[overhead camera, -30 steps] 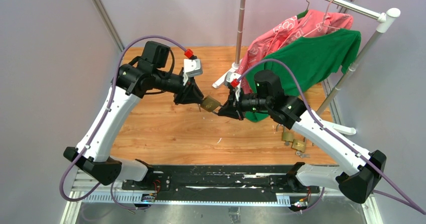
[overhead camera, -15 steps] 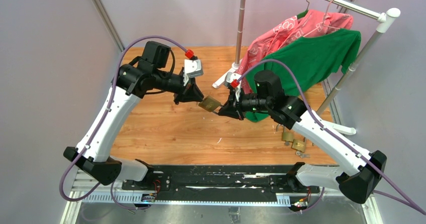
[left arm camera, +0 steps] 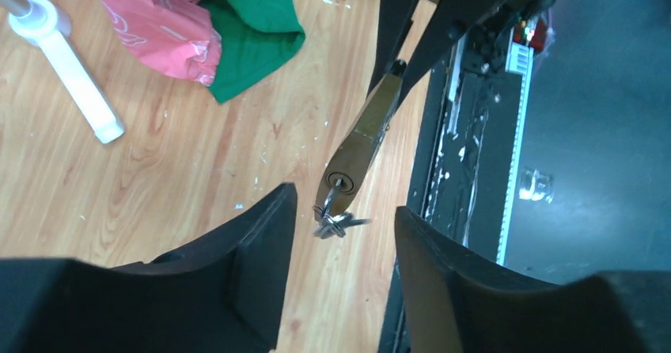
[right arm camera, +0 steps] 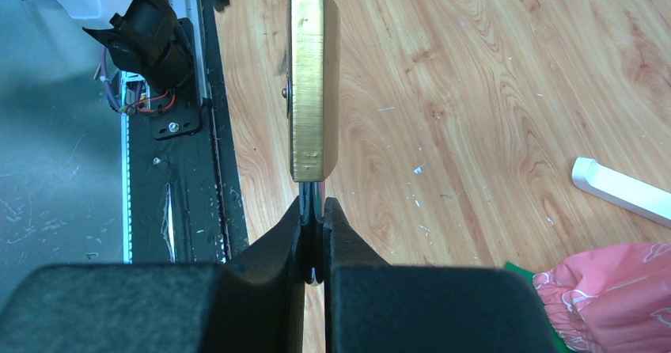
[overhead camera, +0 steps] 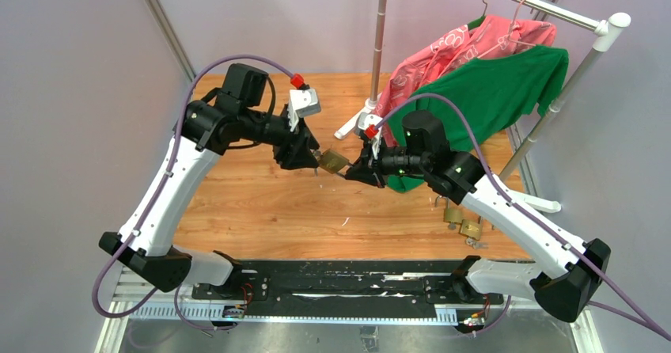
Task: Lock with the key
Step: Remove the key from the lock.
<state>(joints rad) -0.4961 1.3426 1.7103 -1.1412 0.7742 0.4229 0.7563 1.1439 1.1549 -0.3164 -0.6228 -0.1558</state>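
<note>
A brass padlock (overhead camera: 333, 161) hangs in the air over the wooden table (overhead camera: 261, 203), between my two grippers. My right gripper (right arm camera: 315, 206) is shut on its steel shackle, and the lock body (right arm camera: 313, 84) stands straight out beyond the fingertips. In the left wrist view the key (left arm camera: 338, 188) sits in the keyhole at the lock's (left arm camera: 365, 135) lower end, its ring and spare keys (left arm camera: 332, 225) dangling. My left gripper (left arm camera: 344, 206) is open, its fingers on either side of the key ring without touching it.
A clothes rack (overhead camera: 380, 44) with a pink garment (overhead camera: 467, 40) and a green shirt (overhead camera: 490, 92) stands at the back right, its white foot (left arm camera: 75, 92) on the table. Other padlocks (overhead camera: 463, 220) lie at the right. A black rail (overhead camera: 340, 278) runs along the near edge.
My left gripper closed on the key, then opened and let it go; the key stays in the lock. Its wrist has turned a little. The right arm has held still.
</note>
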